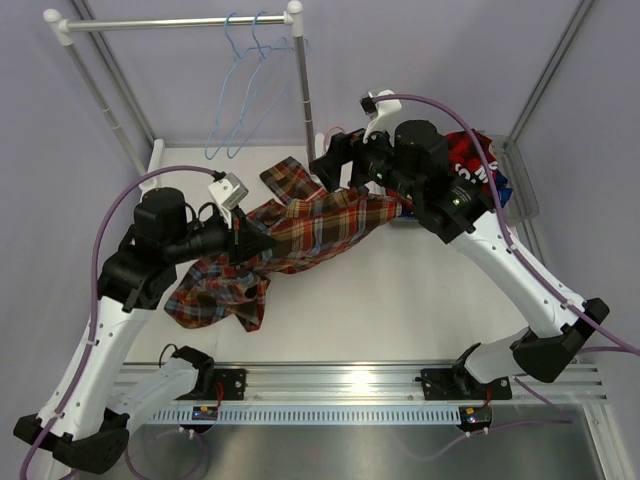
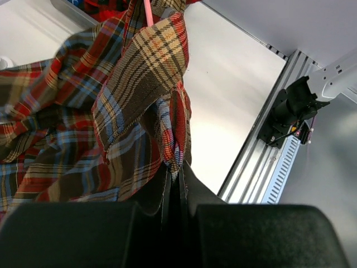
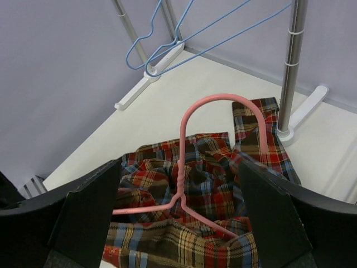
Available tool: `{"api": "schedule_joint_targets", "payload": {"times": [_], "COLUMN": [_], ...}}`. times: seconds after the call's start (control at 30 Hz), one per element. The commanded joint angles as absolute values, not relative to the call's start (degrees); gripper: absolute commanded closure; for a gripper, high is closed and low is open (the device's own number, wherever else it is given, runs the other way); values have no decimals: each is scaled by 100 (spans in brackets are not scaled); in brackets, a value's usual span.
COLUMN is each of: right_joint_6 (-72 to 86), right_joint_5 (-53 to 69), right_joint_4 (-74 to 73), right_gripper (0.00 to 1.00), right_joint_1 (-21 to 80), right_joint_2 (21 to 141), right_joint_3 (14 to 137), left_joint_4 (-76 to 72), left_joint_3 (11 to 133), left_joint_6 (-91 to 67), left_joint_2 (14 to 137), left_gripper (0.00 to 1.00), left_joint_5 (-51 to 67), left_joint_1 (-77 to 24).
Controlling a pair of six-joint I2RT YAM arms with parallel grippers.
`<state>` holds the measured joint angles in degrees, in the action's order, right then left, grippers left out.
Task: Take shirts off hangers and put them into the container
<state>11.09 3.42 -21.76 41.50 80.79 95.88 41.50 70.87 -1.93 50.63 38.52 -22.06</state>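
Observation:
The brown/olive plaid shirt (image 1: 300, 225) lies stretched across the table between both arms. My left gripper (image 1: 248, 238) is shut on a fold of the shirt (image 2: 111, 111), with cloth pinched between its fingertips (image 2: 175, 173). My right gripper (image 3: 179, 173) stands open above the shirt's collar end (image 3: 184, 245). The pink hanger (image 3: 181, 162) rises between its fingers (image 3: 89, 218), touching neither, its arms still inside the cloth. In the top view the right gripper (image 1: 335, 165) hides part of this hanger. The container (image 1: 520, 190) at the back right holds a red-and-black shirt (image 1: 470, 160), mostly hidden by the right arm.
Two light blue hangers (image 1: 245, 90) hang bare on the rack bar at the back. The rack's upright pole (image 1: 300, 70) stands just left of the right gripper, its foot (image 3: 293, 67) close beside the shirt. A metal rail (image 2: 268, 162) runs along the near table edge.

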Motion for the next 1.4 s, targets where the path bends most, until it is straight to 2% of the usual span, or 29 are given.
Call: {"api": "schedule_joint_targets", "payload": {"times": [0.0, 0.2, 0.47, 0.6, 0.77, 1.0, 1.03, 1.07, 1.2, 1.27, 1.37], "right_joint_6": [1037, 1046, 1116, 1151, 1169, 1082, 1055, 1029, 835, 774, 625], "right_joint_5": [35, -113, -26, 130, 150, 27, -130, -193, -588, -659, -791], "right_joint_4": [-2101, -2171, -2171, -2162, -2197, -2180, -2162, -2145, -1925, -1741, -1504], "right_gripper": [7, 16, 49, 60, 69, 99, 100, 100, 100, 100, 100], "right_joint_1": [4254, 4280, 4298, 4298, 4324, 4333, 4342, 4342, 4342, 4368, 4429], "right_joint_2": [8209, 8341, 8534, 8578, 8666, 8605, 8561, 8534, 8324, 8201, 8086], "right_joint_3": [9818, 9738, 9861, 9888, 9879, 9791, 9765, 9730, 9300, 9124, 8851], "left_joint_4": [3217, 2980, 2944, 2944, 2918, 2892, 2822, 2786, 2751, 2725, 2707], "left_joint_3": [7058, 6935, 6706, 6671, 6688, 6566, 6539, 6513, 6574, 6697, 6951], "left_joint_6": [-88, -79, -44, -44, -44, -53, -96, -149, -447, -553, -747], "left_joint_2": [5001, 5036, 4948, 4913, 4922, 4861, 4834, 4808, 4773, 4799, 4974], "left_gripper": [100, 100, 100, 100, 100, 100, 95, 80, 52, 47, 46], "left_joint_5": [3569, 3621, 3700, 3656, 3700, 3517, 3481, 3446, 3472, 3428, 3208], "left_joint_1": [-2347, -2355, -2356, -2364, -2391, -2408, -2408, -2417, -2408, -2408, -2426]}}
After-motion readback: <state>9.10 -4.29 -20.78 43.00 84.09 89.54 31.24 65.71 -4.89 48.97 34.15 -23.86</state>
